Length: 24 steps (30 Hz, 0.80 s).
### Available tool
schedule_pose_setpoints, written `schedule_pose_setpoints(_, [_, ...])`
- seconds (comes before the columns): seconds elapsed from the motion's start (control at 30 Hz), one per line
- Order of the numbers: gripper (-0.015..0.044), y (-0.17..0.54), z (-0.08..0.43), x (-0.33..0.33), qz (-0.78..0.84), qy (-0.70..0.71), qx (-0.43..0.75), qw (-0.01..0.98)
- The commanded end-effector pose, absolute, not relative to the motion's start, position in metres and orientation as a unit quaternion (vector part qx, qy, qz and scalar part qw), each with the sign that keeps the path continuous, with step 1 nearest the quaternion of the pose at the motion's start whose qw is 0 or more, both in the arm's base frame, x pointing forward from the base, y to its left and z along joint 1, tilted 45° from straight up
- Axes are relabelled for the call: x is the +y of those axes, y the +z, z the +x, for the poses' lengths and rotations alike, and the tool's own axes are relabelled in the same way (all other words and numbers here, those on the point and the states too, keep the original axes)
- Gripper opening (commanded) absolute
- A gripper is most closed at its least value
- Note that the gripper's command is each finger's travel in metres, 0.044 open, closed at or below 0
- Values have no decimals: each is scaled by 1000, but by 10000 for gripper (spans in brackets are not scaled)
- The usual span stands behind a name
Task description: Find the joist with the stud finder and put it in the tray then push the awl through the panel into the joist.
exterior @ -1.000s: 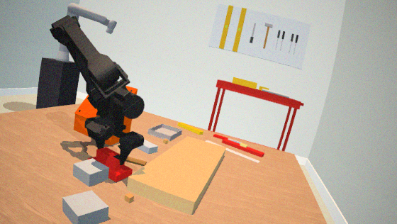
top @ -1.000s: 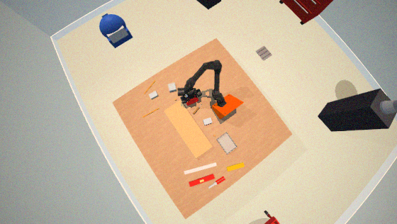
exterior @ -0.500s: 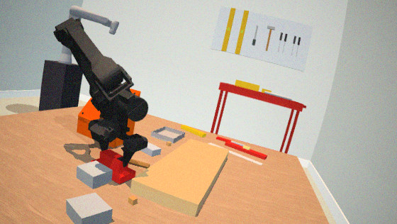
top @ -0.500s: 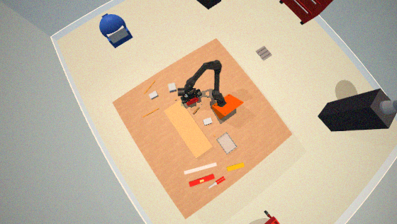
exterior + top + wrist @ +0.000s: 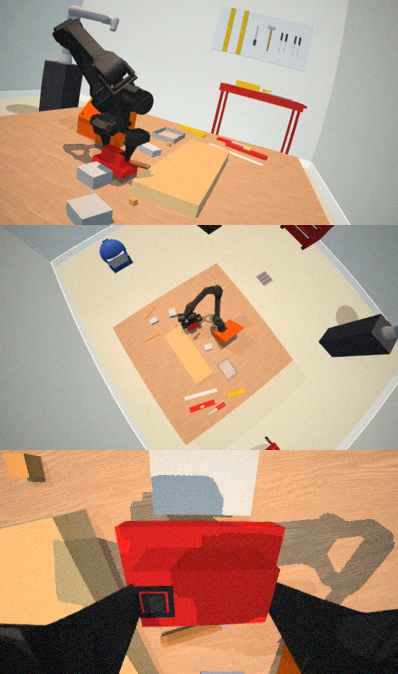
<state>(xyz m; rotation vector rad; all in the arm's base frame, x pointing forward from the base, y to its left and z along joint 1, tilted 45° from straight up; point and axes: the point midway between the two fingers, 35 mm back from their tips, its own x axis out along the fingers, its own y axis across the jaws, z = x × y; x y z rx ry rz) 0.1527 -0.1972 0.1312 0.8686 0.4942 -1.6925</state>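
Note:
The red stud finder (image 5: 192, 327) (image 5: 122, 170) (image 5: 225, 595) has a dark square on one corner and appears to sit on the table. My gripper (image 5: 116, 152) (image 5: 203, 585) is shut on it, one finger at each end. The awl (image 5: 197, 336) (image 5: 140, 164) (image 5: 192, 636) lies on the table beside the stud finder, its wooden handle partly hidden in the wrist view. The pale floor panel (image 5: 186, 357) (image 5: 185, 171) (image 5: 30, 570) lies beside them; no joist shows. The shallow grey tray (image 5: 227, 369) (image 5: 169, 134) stands beyond the panel's far side and looks empty.
A white-grey block (image 5: 173, 312) (image 5: 94, 174) (image 5: 205, 465) stands close by the stud finder, another (image 5: 153, 320) (image 5: 89, 210) farther out. A third block (image 5: 207, 347) (image 5: 150, 149) lies between awl and tray. An orange box (image 5: 229, 331) stands by the arm's base.

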Motion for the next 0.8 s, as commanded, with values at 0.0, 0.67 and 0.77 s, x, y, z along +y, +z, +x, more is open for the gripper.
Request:
schedule_pose_setpoints(0.0, [0, 137, 155, -193, 368, -715, 206, 557])
schedule_pose_setpoints(0.67, [0, 158, 157, -173, 367, -716, 205, 557])
schedule_pose_setpoints(0.77, [0, 160, 157, -171, 367, -716, 205, 558])
